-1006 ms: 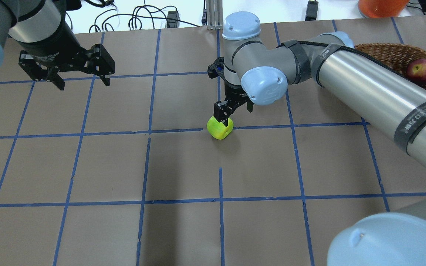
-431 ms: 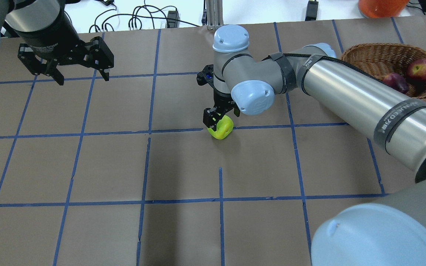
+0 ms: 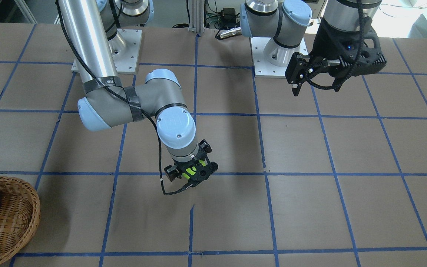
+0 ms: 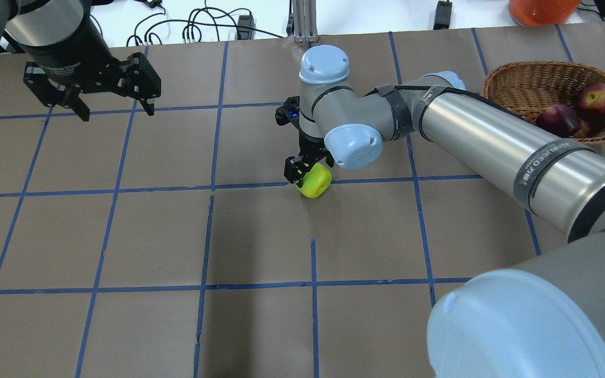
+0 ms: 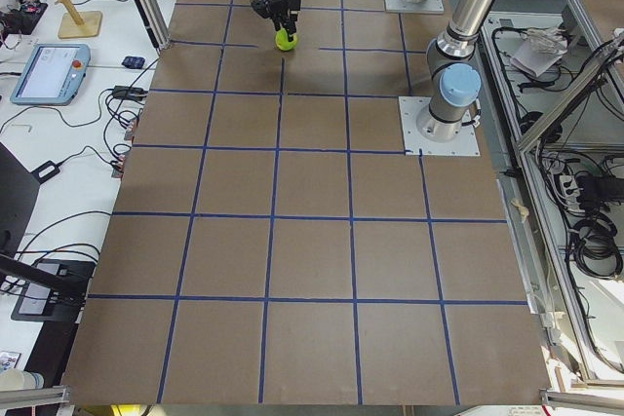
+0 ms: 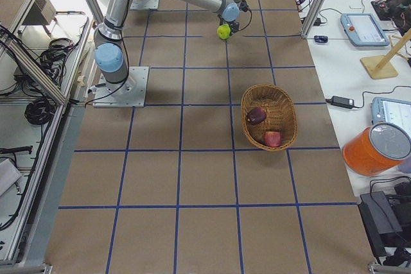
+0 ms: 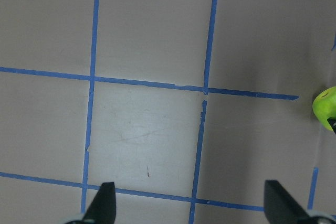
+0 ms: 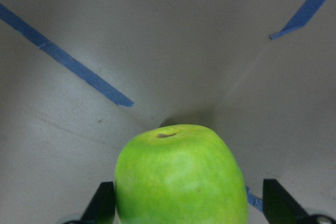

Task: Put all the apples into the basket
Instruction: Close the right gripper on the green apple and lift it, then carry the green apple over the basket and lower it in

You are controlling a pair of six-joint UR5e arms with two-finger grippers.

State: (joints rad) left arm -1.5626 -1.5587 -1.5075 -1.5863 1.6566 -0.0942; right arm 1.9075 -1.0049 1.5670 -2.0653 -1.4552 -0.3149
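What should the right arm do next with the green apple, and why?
Probably close the right gripper on the green apple: its fingers stand open either side of it, and the apple rests on the table, not yet in the basket.

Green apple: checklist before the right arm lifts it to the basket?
1. The green apple is between the fingers of the right gripper: ok, one finger on each side in the wrist view.
2. Grip closed on it: not ok, jaws open, a gap shows at one finger.
3. It rests on the table: ok.
4. The left gripper is out of the way: ok, open, hovering far off to the side.
5. Room in the basket: ok, the red apple and the maroon apple lie at one end.
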